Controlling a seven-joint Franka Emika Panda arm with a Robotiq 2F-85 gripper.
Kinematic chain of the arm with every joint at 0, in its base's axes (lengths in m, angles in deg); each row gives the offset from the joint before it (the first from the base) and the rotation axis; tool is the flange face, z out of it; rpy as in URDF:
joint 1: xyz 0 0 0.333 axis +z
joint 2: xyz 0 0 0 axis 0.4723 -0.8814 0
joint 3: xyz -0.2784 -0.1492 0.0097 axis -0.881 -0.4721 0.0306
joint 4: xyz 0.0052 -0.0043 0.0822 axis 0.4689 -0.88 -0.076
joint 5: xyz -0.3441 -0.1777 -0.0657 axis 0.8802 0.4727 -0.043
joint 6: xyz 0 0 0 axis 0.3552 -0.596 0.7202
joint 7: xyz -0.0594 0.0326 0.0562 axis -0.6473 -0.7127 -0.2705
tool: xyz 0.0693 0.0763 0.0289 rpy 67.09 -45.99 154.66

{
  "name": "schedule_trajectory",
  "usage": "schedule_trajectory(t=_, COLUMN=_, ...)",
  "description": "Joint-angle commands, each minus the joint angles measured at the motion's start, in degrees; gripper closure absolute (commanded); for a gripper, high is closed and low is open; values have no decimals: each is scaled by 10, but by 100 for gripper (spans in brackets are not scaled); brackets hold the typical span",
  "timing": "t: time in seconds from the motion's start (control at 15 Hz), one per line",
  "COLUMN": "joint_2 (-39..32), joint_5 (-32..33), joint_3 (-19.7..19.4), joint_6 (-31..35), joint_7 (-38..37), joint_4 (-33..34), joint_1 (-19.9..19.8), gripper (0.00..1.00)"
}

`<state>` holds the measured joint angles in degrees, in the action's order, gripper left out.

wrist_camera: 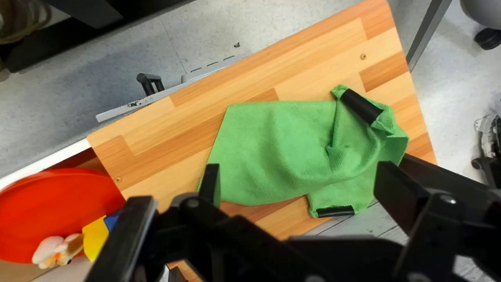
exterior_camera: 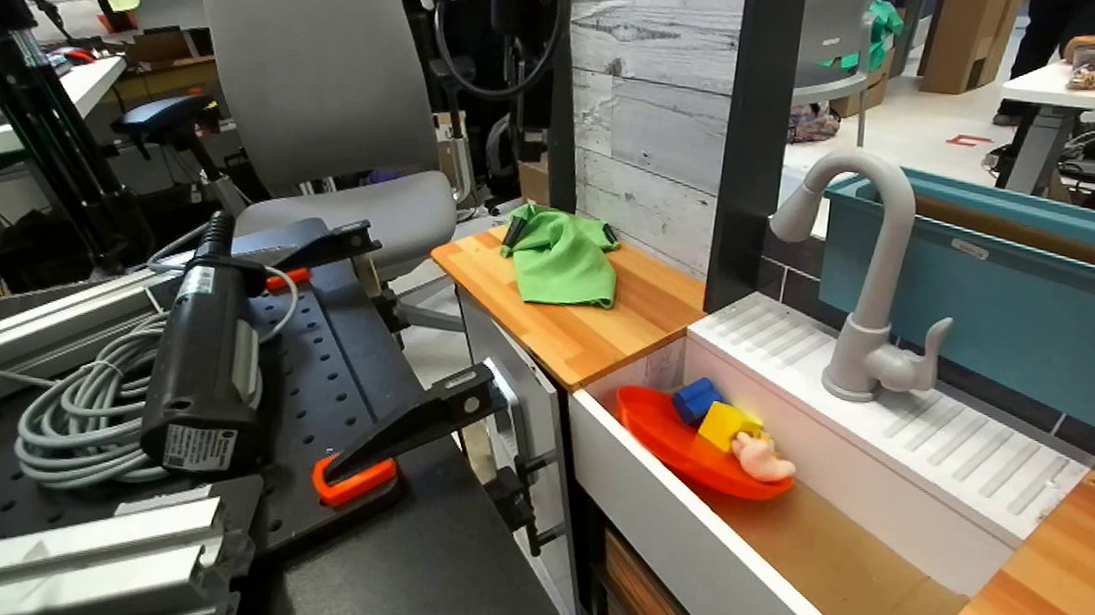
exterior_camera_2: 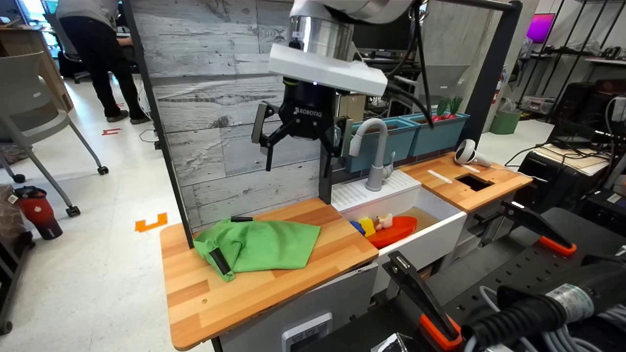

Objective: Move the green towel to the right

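Observation:
The green towel (exterior_camera_2: 266,244) lies crumpled on the wooden counter (exterior_camera_2: 195,313), with black clips or bands at its gathered end. It also shows in an exterior view (exterior_camera: 562,259) and in the wrist view (wrist_camera: 282,149). My gripper (exterior_camera_2: 297,164) hangs in the air above the towel, clear of it, near the grey plank wall. In the wrist view my gripper's fingers (wrist_camera: 299,183) are wide apart with nothing held between them, and the towel shows below them.
The white sink (exterior_camera: 715,555) beside the counter holds a red boat-shaped dish (exterior_camera: 684,451) with small toys. A grey faucet (exterior_camera_2: 376,156) and teal planters (exterior_camera: 1010,302) stand behind it. The plank wall (exterior_camera_2: 234,146) rises behind the towel. Black clamps (exterior_camera_2: 420,293) stick up in front.

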<state>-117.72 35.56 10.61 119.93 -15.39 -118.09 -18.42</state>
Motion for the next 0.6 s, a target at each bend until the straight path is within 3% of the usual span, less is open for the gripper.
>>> schedule_trajectory(t=0.0, joint_2=1, joint_5=-2, joint_3=-3, joint_6=-2, joint_7=1, joint_4=2, joint_1=3, gripper=0)
schedule_trajectory(t=0.13, joint_2=1, joint_5=-2, joint_3=-3, joint_6=-2, joint_7=0, joint_4=2, joint_1=4, gripper=0)
schedule_trajectory(t=0.53, joint_2=-89, joint_5=60, joint_3=-42, joint_6=76, joint_7=-81, joint_4=47, joint_1=85, gripper=0)
